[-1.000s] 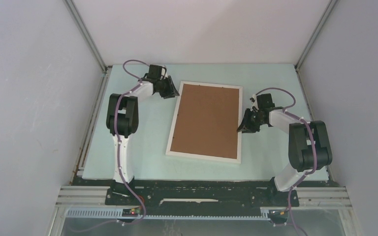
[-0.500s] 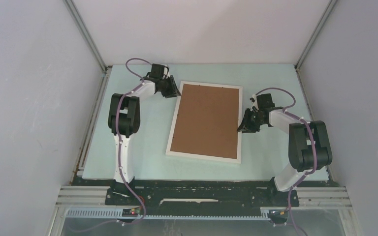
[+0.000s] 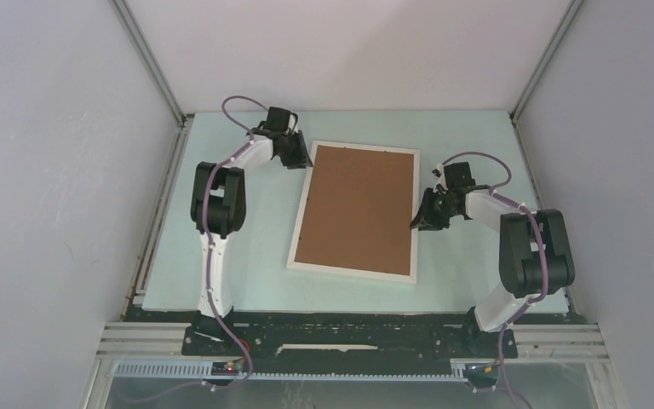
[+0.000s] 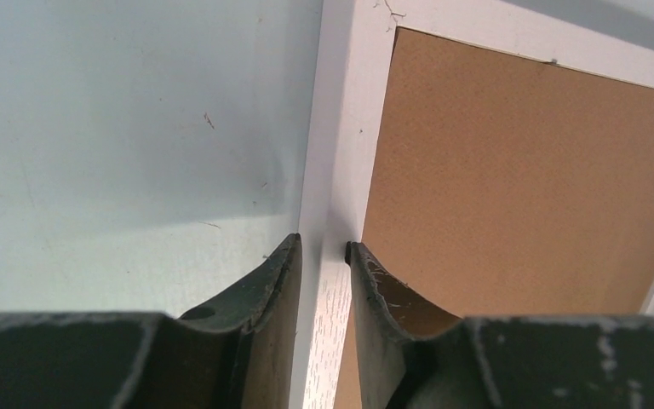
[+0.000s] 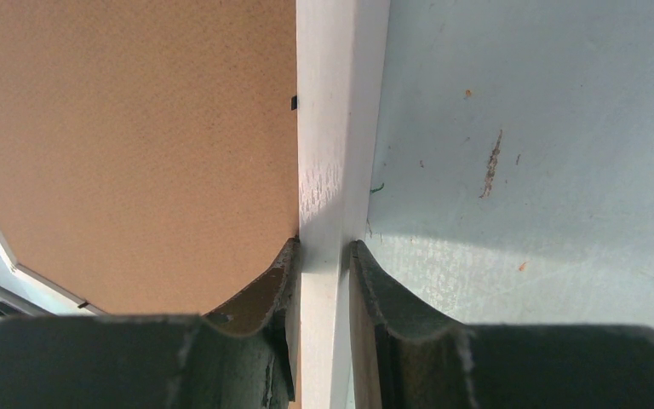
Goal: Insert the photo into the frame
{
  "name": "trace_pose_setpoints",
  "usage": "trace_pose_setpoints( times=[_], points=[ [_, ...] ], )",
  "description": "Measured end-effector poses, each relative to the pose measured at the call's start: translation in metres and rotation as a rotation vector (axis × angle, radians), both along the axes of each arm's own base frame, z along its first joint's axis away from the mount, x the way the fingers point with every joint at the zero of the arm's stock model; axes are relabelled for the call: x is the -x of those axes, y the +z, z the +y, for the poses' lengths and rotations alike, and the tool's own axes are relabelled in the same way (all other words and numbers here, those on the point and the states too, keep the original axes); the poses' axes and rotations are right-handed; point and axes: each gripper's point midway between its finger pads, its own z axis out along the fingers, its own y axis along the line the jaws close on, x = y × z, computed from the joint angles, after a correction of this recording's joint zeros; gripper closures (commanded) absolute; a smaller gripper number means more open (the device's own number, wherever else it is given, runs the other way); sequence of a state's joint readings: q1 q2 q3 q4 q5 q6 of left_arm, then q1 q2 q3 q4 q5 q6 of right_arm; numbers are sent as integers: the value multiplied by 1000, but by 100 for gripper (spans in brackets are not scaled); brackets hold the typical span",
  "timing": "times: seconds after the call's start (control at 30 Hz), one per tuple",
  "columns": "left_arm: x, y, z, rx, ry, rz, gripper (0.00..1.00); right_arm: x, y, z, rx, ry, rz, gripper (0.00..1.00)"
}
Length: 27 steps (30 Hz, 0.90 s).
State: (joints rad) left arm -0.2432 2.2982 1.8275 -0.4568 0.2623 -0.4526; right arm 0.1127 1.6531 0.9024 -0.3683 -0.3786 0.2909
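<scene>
over on the left, the left arm [image 3: 215, 203] reaches out across the counter [image 3: 264, 239] toward the far left corner of the frame [image 3: 353, 271]. the left pincer [image 3: 304, 159] is down at that corner, and its wrist camera gives the close look: one finger [image 4: 271, 283] sits on the outer side of the white rail over the pale counter, the other on the inner side over the brown backing board [image 3: 359, 209]. the rail fills the gap between them, so the pincer is clamped on the frame's left rail, just short of the corner joint.

moving to the middle, the frame lies flat on the counter between the two arms, back side up, the brown board filling it edge to edge inside the thin white border. it sits a little skewed, its far end leaning to the right.

and on the right, the right arm [image 3: 535, 249] bends in from its base. the right pincer [image 3: 418, 222] meets the frame's right rail about halfway along. from the wrist camera, one finger [image 5: 264, 296] rests over the board and the other over the counter, both pressed against the white rail, pinching it.
</scene>
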Motion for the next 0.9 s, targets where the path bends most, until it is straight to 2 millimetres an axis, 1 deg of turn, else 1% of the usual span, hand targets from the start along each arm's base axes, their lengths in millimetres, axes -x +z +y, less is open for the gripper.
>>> trace_pose_setpoints(
  times=[0.07,0.13,0.2,0.37,0.63,0.9],
  points=[
    [0,0,0,-27,0,11,64,0,0,0,0,0,0,100],
    [0,1,0,-46,3,22,57,0,0,0,0,0,0,100],
    [0,0,2,-75,6,30,54,0,0,0,0,0,0,100],
    [0,-1,4,-96,10,61,54,0,0,0,1,2,-2,100],
    [-6,1,-2,-143,-15,63,53,0,1,0,3,1,-3,100],
    [-5,3,-2,-278,-76,34,49,0,1,0,3,1,-3,100]
  ],
)
